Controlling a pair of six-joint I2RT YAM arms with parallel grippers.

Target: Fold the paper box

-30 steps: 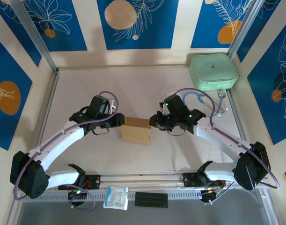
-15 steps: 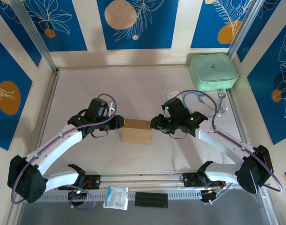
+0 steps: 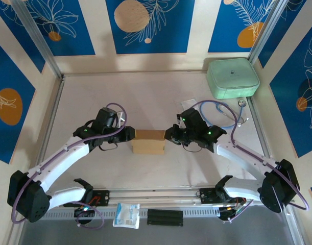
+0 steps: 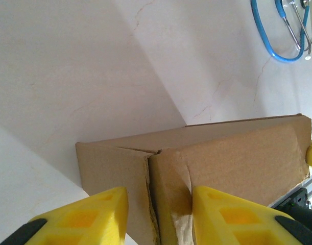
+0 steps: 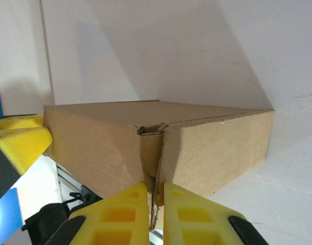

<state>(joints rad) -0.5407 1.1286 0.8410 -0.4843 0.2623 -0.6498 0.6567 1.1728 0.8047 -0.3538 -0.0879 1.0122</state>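
Box (image 3: 148, 142) location: mid-table, between the two grippers.

1. Right end. The right gripper (image 5: 156, 204) is clenched on the thin flap edge at the corner seam. That seam gapes. Pull too hard here and the cardboard may tear or the flap may spring out.
2. Left end. The left gripper (image 4: 160, 204) stands part-way apart, astride the corner. You cannot tell whether it pinches the cardboard. If that hold is loose, the box may slide or twist when you work the right side.
3. Far right. Keep the right arm off the stethoscope (image 4: 283, 59) and the case (image 3: 232, 77). A snagged tube could drag across the table.
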